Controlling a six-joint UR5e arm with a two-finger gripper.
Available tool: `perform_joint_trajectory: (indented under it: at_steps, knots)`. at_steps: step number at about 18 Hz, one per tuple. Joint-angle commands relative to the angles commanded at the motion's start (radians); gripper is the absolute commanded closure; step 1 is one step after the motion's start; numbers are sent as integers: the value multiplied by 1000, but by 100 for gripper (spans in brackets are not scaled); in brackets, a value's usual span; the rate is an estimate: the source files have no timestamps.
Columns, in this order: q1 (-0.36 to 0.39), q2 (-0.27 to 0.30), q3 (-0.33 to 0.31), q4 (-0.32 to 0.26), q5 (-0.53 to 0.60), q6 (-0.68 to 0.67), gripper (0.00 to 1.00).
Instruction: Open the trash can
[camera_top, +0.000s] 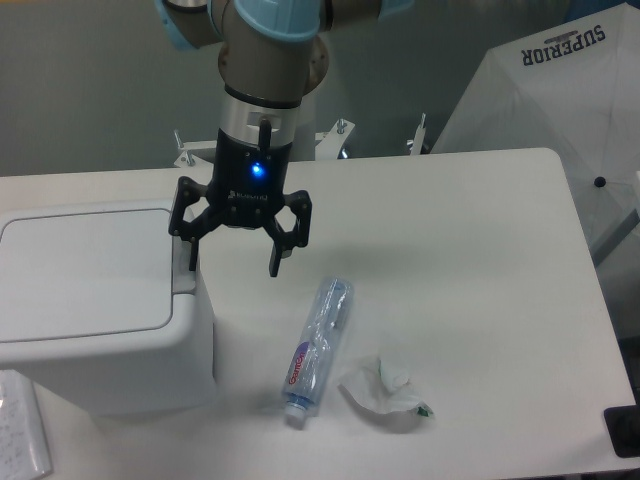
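While the arm hangs over the white table, the claw points downward with its two black fingers spread wide apart and nothing held between them. A blue light glows on the claw's body above the fingers. The trash can stands directly to the left of the claw in the view, a large boxy white bin with rounded corners and its flat lid lying closed. The left finger hangs at the bin's right edge, just beside the grey push tab; whether it touches the tab cannot be told. Below and to the right of the claw, an empty clear plastic bottle lies on its side on the table, its cap end pointing away from the claw. Just right of the bottle rests a crumpled white wrapper. Far to the upper right, beyond the table edge, stands a white umbrella printed "SUPERIOR".
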Motion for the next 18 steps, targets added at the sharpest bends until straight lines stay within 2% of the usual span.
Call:
perform_joint_trajectory:
  at_steps: [18]
  knots:
    - [-2,-3,-8,2,3,2,0]
